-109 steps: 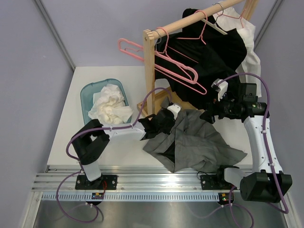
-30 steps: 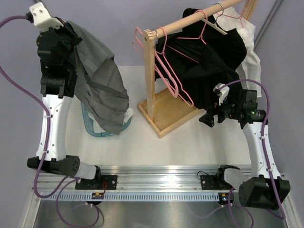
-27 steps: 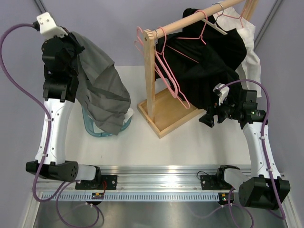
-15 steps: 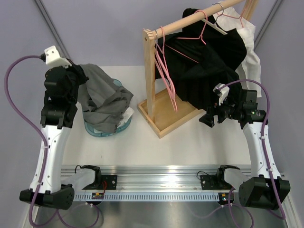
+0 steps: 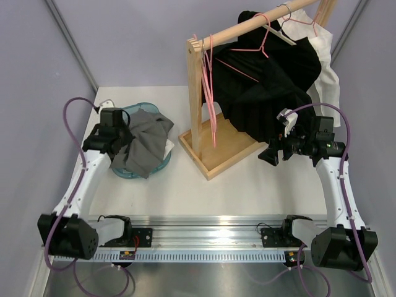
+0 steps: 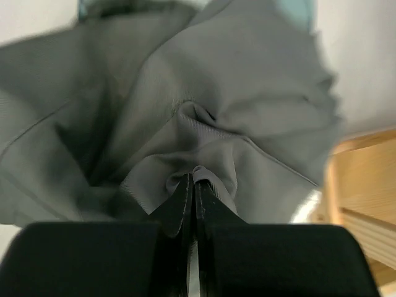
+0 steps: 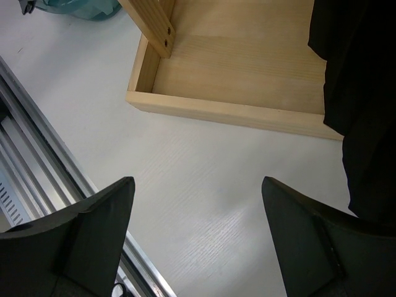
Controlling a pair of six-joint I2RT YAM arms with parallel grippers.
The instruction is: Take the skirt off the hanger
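The skirt [image 5: 143, 143] is plain grey cloth, off the hanger and crumpled in loose folds, and it lies left of centre in the overhead view. It is heaped in a teal basket [image 5: 143, 106] with its lower edge spilling over the near rim, and one raised fold of it [image 6: 247, 111] is pinched in the closed left pincer [image 6: 190, 185]. The hanger [image 5: 209, 86] is thin, pink and bare, hanging nearly edge-on from the left end of the wooden rail [image 5: 247, 25] in the upper middle.
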